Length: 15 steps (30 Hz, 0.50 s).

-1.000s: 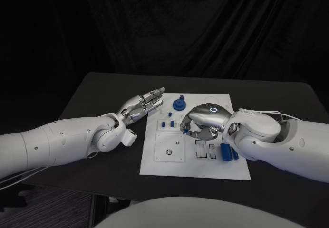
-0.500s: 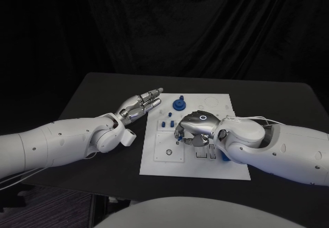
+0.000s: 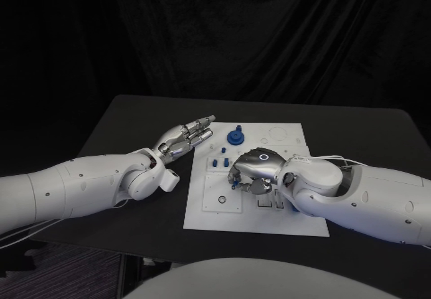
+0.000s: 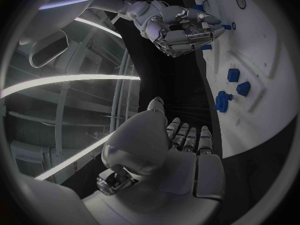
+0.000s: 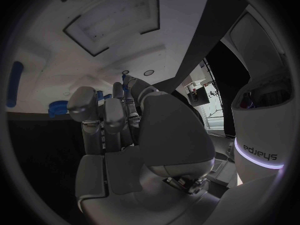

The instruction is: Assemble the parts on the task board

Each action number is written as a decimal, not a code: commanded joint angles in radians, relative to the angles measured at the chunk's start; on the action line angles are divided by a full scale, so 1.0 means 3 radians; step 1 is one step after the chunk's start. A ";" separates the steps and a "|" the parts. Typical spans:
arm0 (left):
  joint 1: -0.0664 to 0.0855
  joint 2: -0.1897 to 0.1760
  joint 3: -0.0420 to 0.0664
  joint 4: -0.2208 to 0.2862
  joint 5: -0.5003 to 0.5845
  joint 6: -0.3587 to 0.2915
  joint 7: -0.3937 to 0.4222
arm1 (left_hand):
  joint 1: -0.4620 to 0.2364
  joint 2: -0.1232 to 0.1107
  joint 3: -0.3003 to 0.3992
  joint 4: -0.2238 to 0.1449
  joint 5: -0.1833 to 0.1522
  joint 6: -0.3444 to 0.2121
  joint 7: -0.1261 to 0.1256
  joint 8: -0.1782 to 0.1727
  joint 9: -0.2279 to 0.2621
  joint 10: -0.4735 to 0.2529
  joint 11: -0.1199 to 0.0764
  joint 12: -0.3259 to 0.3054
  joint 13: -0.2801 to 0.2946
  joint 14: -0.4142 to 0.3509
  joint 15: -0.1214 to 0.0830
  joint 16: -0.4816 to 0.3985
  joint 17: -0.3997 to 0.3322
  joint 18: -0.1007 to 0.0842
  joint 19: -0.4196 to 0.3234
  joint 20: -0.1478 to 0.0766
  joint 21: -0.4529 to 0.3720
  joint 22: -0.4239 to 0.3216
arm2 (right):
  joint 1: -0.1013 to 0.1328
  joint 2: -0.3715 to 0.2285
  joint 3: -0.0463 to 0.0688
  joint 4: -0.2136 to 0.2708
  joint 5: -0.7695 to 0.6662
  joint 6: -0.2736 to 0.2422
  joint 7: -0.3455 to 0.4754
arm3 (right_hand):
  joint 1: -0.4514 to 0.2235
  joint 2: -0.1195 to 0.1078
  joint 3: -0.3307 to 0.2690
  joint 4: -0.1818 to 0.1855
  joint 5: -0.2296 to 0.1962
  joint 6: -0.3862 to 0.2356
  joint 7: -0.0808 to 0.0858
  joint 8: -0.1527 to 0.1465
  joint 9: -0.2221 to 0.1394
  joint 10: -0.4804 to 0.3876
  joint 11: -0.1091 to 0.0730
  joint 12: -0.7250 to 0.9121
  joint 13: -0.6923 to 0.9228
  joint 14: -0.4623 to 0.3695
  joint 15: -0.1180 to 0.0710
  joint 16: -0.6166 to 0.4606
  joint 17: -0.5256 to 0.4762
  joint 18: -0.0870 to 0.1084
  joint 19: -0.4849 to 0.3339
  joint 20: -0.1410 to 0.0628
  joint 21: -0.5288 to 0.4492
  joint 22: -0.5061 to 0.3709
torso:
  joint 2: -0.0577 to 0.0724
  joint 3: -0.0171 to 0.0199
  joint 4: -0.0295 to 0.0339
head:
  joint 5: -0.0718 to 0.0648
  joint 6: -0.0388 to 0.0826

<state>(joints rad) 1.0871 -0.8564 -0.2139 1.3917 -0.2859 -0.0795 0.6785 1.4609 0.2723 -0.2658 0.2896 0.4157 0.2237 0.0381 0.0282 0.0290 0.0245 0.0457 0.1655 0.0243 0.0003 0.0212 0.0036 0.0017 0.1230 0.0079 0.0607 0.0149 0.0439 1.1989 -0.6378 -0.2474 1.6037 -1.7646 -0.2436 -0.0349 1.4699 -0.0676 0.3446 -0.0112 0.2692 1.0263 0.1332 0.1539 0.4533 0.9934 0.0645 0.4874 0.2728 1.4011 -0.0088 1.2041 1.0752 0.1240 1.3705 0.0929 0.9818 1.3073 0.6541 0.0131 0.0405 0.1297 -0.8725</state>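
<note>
- The left arm (image 3: 81, 184) is extended in from 9 o'clock, its forearm angled toward 1 o'clock.
- The left hand (image 3: 184, 138) is held flat, fingers (image 4: 187, 137) straight and close together, with nothing gripped.
- The right arm (image 3: 359, 196) is brought in from 3 o'clock.
- The right hand (image 3: 254, 169) is turned knuckles up, its fingers (image 5: 103, 117) curled down and inward; whether anything is pinched cannot be told.

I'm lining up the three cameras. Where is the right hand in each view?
Head view: right hand over the task board's middle.
Left wrist view: across the board from the left hand.
Right wrist view: fills the centre.
Shared landmark: the white task board.
</note>
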 commanded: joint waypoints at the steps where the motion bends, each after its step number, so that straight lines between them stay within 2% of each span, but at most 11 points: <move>1: -0.0005 0.0008 0.0004 0.0003 0.0018 0.0006 0.0372 | 0.0003 -0.0016 -0.0022 0.0002 0.0023 0.0001 0.0017 0.0010 0.0003 -0.0007 -0.0008 -0.0001 0.0002 -0.0001 -0.0011 -0.0012 -0.0006 -0.0050 0.0002 -0.0020 -0.0021 -0.0001 | -0.0013 0.0010 0.0002 -0.0016 -0.0043 0.0030 -0.0058 | -0.0002 -0.0004 -0.0019 -0.0002 -0.0021 -0.0023 0.0004 -0.0013 0.0005 0.0022 0.0008 -0.0020 -0.0003 0.0028 -0.0005 0.0011 0.0003 -0.0069 0.0033 0.0000 0.0021 0.0427 | 0.0000 0.0001 0.0000 | 0.0006 0.0000; 5: -0.0005 0.0011 0.0004 0.0001 0.0018 0.0019 0.0363 | 0.0005 -0.0013 -0.0020 0.0001 0.0025 -0.0003 0.0018 0.0009 0.0002 -0.0009 -0.0002 -0.0004 0.0001 -0.0001 0.0002 -0.0012 -0.0006 -0.0054 0.0002 -0.0009 -0.0020 0.0000 | -0.0018 0.0018 0.0002 -0.0025 -0.0043 0.0039 -0.0055 | -0.0004 -0.0004 -0.0020 0.0001 -0.0025 -0.0024 0.0004 -0.0015 0.0006 0.0021 0.0009 -0.0026 -0.0004 0.0029 -0.0004 0.0014 0.0006 -0.0069 0.0034 0.0000 0.0022 0.0427 | 0.0001 0.0003 -0.0002 | 0.0016 0.0000; 15: -0.0010 0.0021 0.0004 -0.0007 0.0018 0.0039 0.0344 | 0.0010 -0.0008 -0.0016 -0.0001 0.0025 0.0005 0.0023 0.0010 0.0003 -0.0013 0.0009 -0.0008 0.0001 -0.0001 0.0020 -0.0012 -0.0006 -0.0059 0.0003 0.0003 -0.0020 0.0001 | -0.0032 0.0034 0.0002 -0.0047 -0.0043 0.0089 -0.0047 | -0.0006 -0.0003 -0.0021 0.0003 -0.0029 -0.0023 0.0004 -0.0016 0.0007 0.0020 0.0010 -0.0030 -0.0004 0.0024 -0.0004 0.0002 -0.0012 -0.0067 0.0031 0.0000 0.0013 0.0425 | 0.0001 0.0000 0.0002 | 0.0004 0.0000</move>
<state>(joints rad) 1.0855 -0.8519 -0.2138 1.3882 -0.2859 -0.0770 0.6785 1.4609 0.2723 -0.2657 0.2895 0.4207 0.2236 0.0380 0.0282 0.0289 0.0246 0.0458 0.1655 0.0241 0.0003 0.0214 0.0036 0.0009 0.1233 0.0078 0.0608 0.0149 0.0441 1.1932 -0.6285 -0.2466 1.5908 -1.7688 -0.2352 -0.0355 1.4699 -0.0676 0.3446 -0.0112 0.2652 1.0263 0.1332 0.1516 0.4544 0.9934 0.0646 0.4831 0.2729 1.4011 -0.0088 1.2040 1.0737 0.1243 1.3705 0.0929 0.9818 1.3073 0.6545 0.0134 0.0401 0.1313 -0.8725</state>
